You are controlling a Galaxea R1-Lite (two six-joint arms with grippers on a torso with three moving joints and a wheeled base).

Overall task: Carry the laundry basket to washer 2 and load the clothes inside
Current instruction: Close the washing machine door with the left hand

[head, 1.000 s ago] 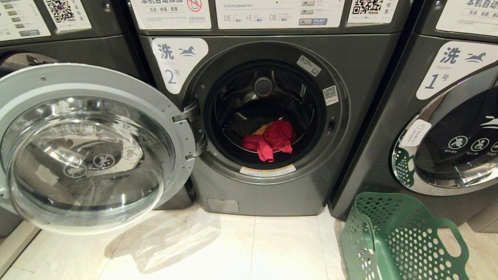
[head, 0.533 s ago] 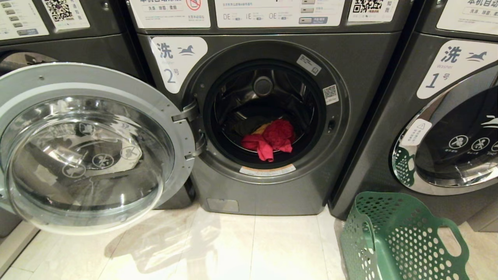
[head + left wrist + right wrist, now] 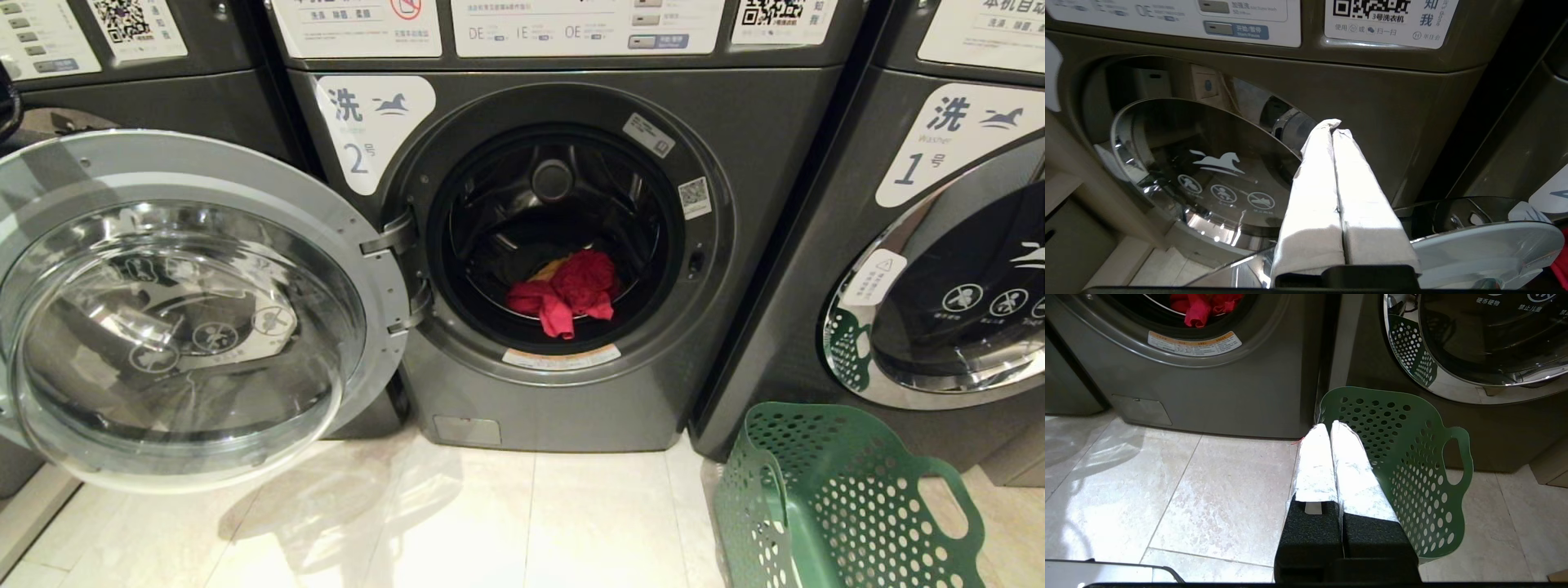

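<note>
Washer 2 (image 3: 571,392) stands in the middle with its round door (image 3: 188,310) swung wide open to the left. In its drum lie the clothes: a red garment (image 3: 563,298) in front, a bit of yellow (image 3: 551,268) and a dark piece behind. The green laundry basket (image 3: 841,506) stands on the floor at the lower right, in front of washer 1; no clothes show in it. My left gripper (image 3: 1334,127) is shut on nothing, raised above the open door's rim (image 3: 1494,245). Held up and back from the basket (image 3: 1412,457), my right gripper (image 3: 1329,426) is shut and empty.
Washer 1 (image 3: 947,245) on the right has its door closed. A third washer (image 3: 1200,171), door closed, stands left of washer 2, ahead of the left gripper. The open door spans the space left of the drum. Pale floor tiles (image 3: 490,523) lie before washer 2.
A dark part of my left arm has come into the head view's upper left edge, and its shadow now falls on the open door's rim. Clothes, basket and door have not moved.
</note>
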